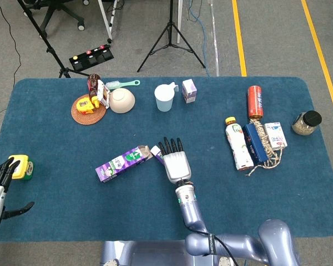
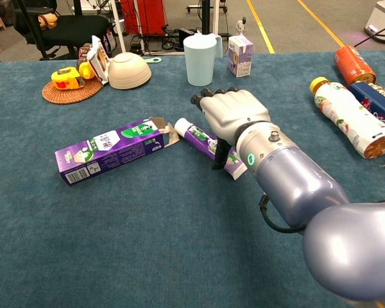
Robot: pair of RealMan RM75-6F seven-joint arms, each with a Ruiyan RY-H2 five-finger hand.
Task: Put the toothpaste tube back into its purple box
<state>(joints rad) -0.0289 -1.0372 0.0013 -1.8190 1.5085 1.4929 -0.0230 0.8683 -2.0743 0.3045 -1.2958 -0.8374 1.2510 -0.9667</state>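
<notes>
On blue cloth [image 1: 66, 149], the tube [image 2: 199, 140] lies just beside the box [image 2: 109, 150] mouth, under the right hand [image 2: 230, 115], whose grip I cannot tell; grasping comes next, likely then sliding it inside.

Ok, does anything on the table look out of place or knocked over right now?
Yes. The toothpaste tube lies loose on the cloth outside its purple box, whose end flap hangs open. On the robot's right, the drink bottle and the red can both lie on their sides. Nothing appears spilled.
</notes>
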